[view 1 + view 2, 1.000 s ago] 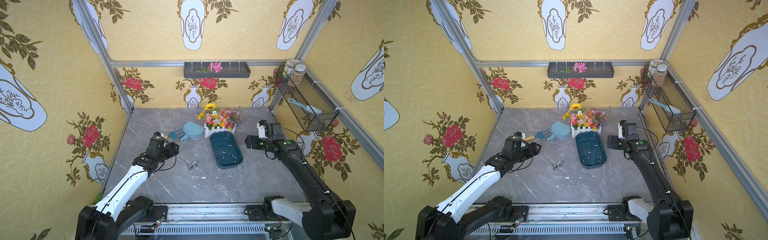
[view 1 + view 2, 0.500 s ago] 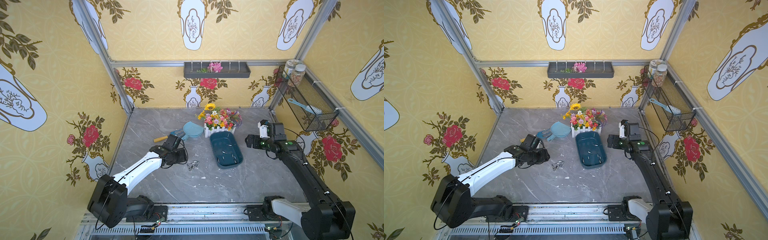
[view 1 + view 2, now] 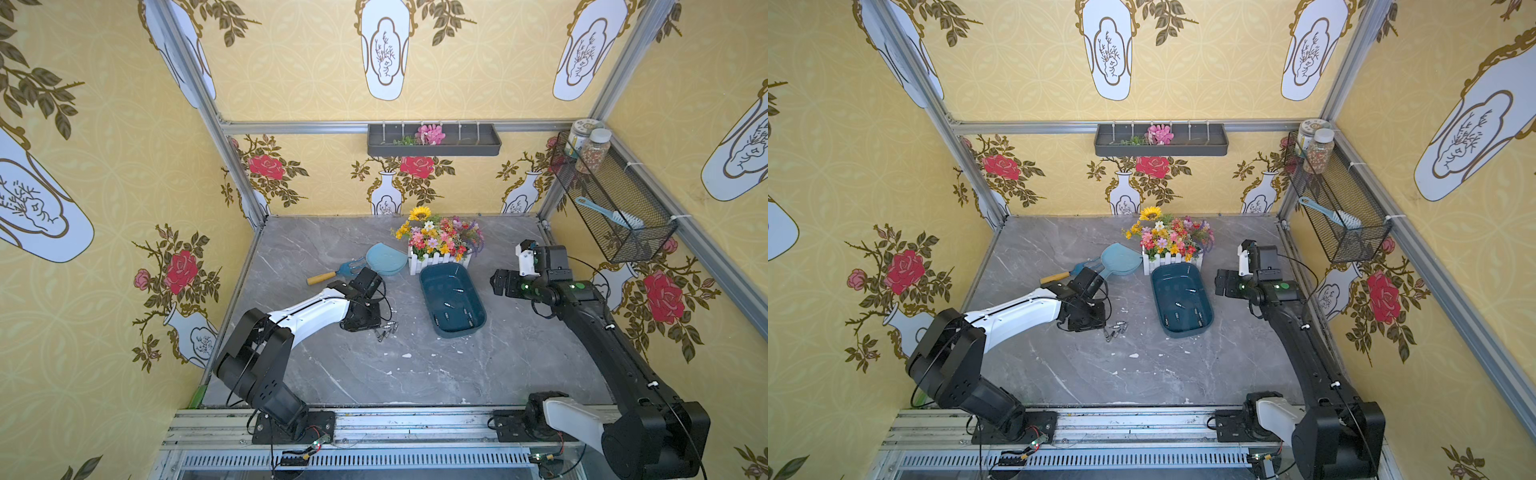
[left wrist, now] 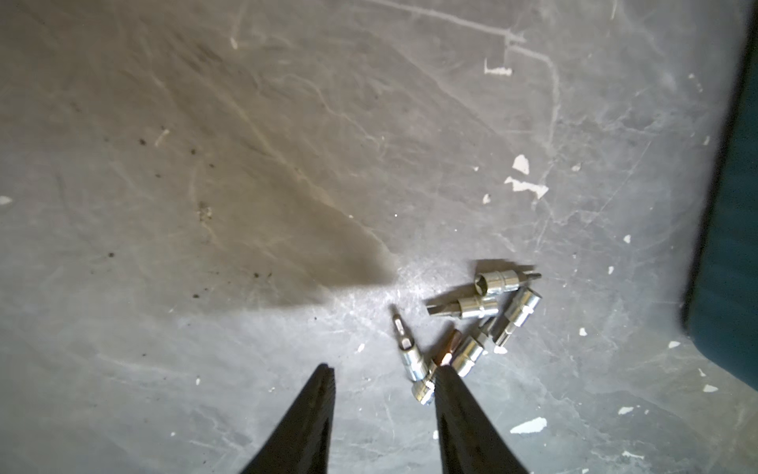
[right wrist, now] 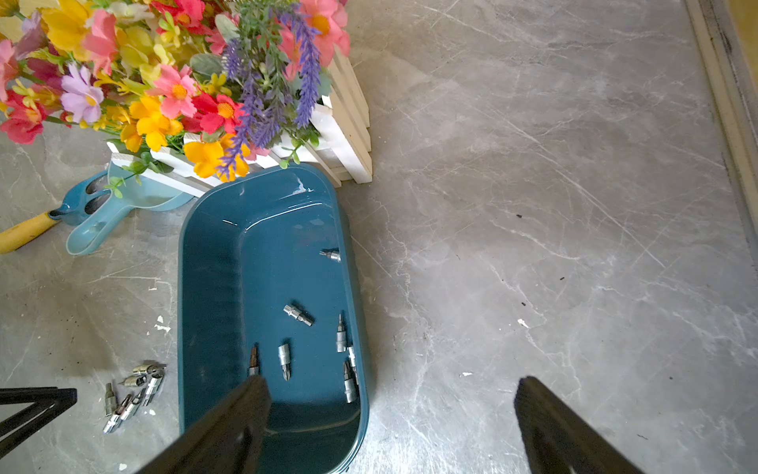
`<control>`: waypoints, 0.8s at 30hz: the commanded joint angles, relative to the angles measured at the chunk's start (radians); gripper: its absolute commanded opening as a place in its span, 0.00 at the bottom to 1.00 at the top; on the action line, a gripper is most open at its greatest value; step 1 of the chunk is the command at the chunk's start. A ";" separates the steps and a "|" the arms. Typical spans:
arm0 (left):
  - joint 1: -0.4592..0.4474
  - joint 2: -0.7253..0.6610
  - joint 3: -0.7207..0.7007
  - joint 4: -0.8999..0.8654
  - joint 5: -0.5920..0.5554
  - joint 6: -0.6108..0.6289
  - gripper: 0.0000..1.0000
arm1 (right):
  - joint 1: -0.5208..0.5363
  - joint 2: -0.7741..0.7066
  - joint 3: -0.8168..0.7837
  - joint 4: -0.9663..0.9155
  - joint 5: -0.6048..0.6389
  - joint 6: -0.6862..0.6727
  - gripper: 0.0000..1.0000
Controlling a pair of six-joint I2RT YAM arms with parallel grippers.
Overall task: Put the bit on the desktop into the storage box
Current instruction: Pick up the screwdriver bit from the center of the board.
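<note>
**Left margin.** The desktop [image 3: 415, 374] ends at the left wall [image 3: 124, 208] along an aluminium frame. The left arm lies across this side, with only a narrow strip of marble between it and the wall. Behind the arm, toward the back wall, lie a yellow-handled hand fork [image 3: 330, 275] and a light blue dustpan [image 3: 384, 259].

**Left gripper [image 4: 385, 369].** It points down at the desktop. The fingers are parted, and bare marble and the end of a silver bit show between them.

**Bits [image 4: 471, 324].** A loose cluster of silver pieces lies flat on the desktop, mostly outside the finger gap, on the side toward the storage box. One finger [image 4: 459, 410] overlaps the end of the nearest bit, but contact cannot be confirmed. In both top views the cluster [image 3: 386, 330] sits just beside the gripper, between it and the box.

**Centre.** Bare marble with white flecks runs from the cluster to the front rail [image 3: 374, 428].

**Storage box [image 3: 436, 286].** It rests on the desktop with its far end against the white flower planter [image 3: 440, 262]. Several stored bits [image 5: 298, 315] lie on its floor.

**Right gripper [image 5: 391, 385].** The fingers are spread wide and grasp nothing. In the right wrist view, one finger overlaps the box's rim and the other is over bare marble.

**Right margin.** A broad band of marble reaches the right wall frame. The wire basket [image 3: 615, 208] hangs on that wall above the right arm.
</note>
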 commanded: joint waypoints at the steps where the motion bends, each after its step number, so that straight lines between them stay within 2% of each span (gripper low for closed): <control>1: -0.009 0.030 0.014 -0.008 0.019 0.009 0.43 | 0.000 0.000 0.000 0.020 0.008 -0.004 0.97; 24: -0.036 0.107 0.015 0.000 0.046 0.027 0.33 | 0.000 0.002 -0.005 0.020 0.020 -0.004 0.97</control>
